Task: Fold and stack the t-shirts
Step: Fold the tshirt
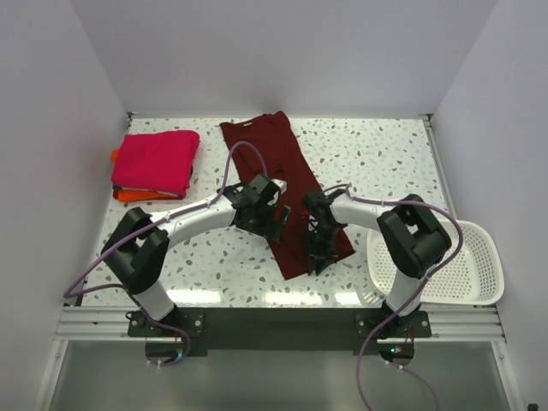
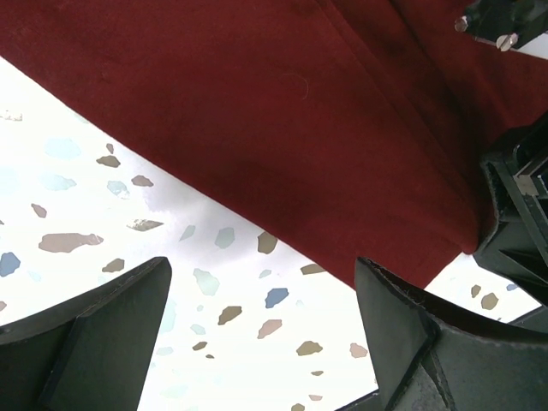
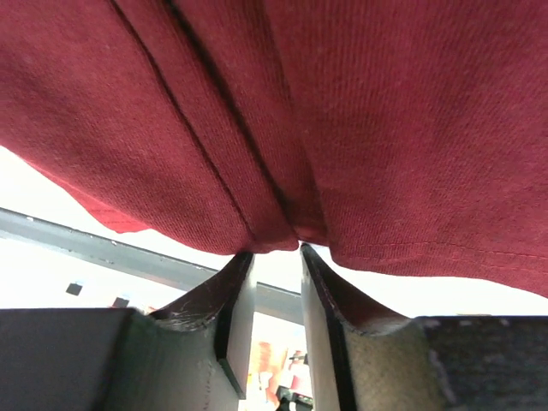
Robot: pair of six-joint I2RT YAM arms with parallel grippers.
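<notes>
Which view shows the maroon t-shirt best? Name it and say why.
Top external: it alone shows the maroon t-shirt end to end, as a long strip. Left wrist shows only one edge; right wrist shows only a fold at the tips of the right pincer.

Overhead view: a fixed camera, high above and behind both arm bases, looks down on the whole speckled table, which is walled on three sides.

Left wrist view: the camera sits low behind the left gripper and looks between its two dark fingers across the tabletop, very near the edge of the maroon shirt.

Right wrist view: the camera sits behind the right gripper, so close that the same shirt fills most of the frame.

All three views share that shirt. The left wrist view also catches part of the right arm at its right edge.
</notes>
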